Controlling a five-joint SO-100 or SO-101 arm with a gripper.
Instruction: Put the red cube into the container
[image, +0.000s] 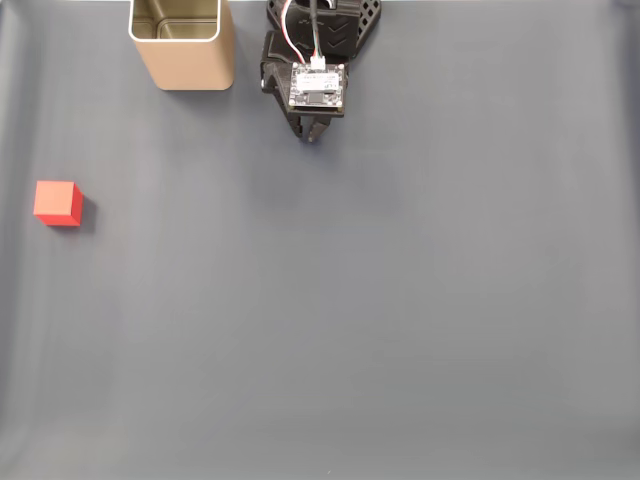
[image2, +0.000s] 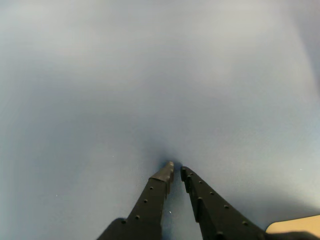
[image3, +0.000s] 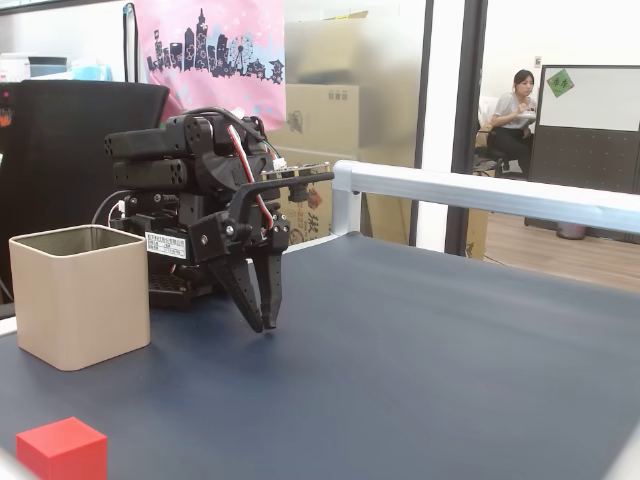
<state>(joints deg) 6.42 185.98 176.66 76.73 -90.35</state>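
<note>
In a fixed view from above, the red cube (image: 57, 203) sits on the dark grey table (image: 380, 320) near the left edge, alone and well apart from everything else. The container (image: 183, 45) stands upright at the top edge, left of centre, its mouth open and its shiny inner walls showing. Just to its right, the black arm hangs folded at the top of the picture, with a small white circuit board on its wrist, and the gripper (image: 311, 134) points down toward the table, well apart from the cube.

In the wrist view, the gripper (image2: 176, 170) enters from the bottom edge. Its two black fingers run up to a narrow gap, tips nearly together with nothing between them, over bare blue-grey surface. A tan corner of the container (image2: 297, 226) shows at the bottom right.

In a fixed view from the side, the gripper (image3: 264, 324) hangs tip-down just above the table, jaws close together and empty. The container (image3: 78, 294) stands at the left, near the arm's base. The red cube (image3: 62, 448) lies at the bottom left corner, in front of the container. A person (image3: 515, 110) sits in the room behind the glass
</note>
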